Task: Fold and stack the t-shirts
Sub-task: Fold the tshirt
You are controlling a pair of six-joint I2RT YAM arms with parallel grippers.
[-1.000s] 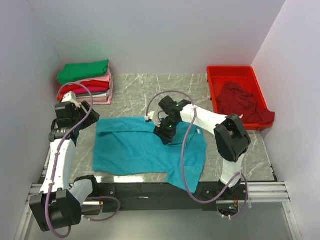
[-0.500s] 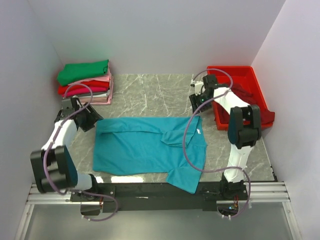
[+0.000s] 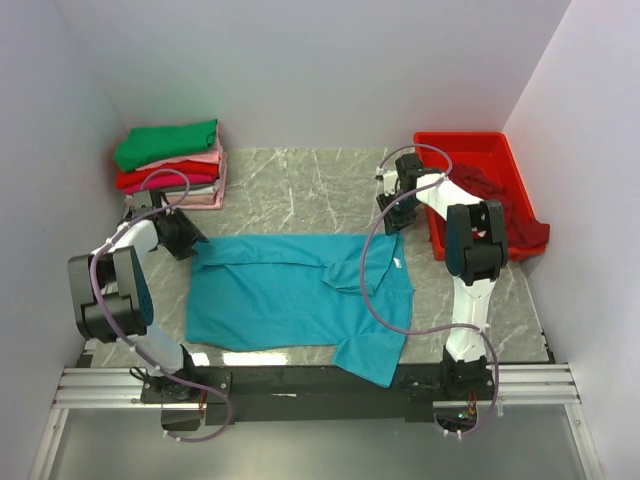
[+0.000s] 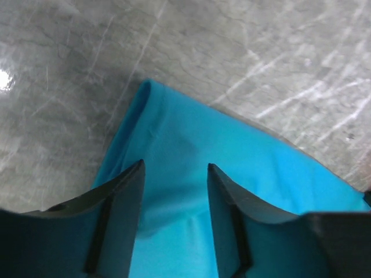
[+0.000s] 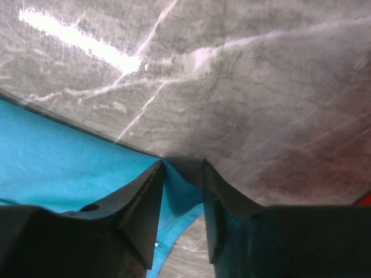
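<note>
**Both tools at the far corners of the teal-blue shirt**

The teal-blue t-shirt (image 3: 290, 290) lies spread flat in the middle of the bench (image 3: 300, 185). Its long side runs left to right, and one sleeve reaches toward the near edge on the right.

The left tool (image 4: 175, 168) sits at the shirt's far left corner. Its jaws stand apart, with the cloth lying flat on the marble between the fingers (image 4: 119, 197). The corner of the cloth pokes out just beyond them. Nothing is pinched there.

The right tool (image 5: 181, 167) sits at the shirt's far right corner, close to the red tray (image 3: 465, 140). Its jaws stand closer together, and a point of teal cloth rises into the narrow gap between them. Whether the pads actually clamp that cloth cannot be told.

In the far left corner of the bench is a stack of folded shirts. The green t-shirt (image 3: 165, 143) is on top, with the pink t-shirt (image 3: 205, 157), the red t-shirt (image 3: 155, 179) and the grey t-shirt (image 3: 195, 189) under it.

The dark maroon t-shirt (image 3: 490, 205) lies crumpled in the tray at the far right corner and spills over the tray's near right rim.
</note>
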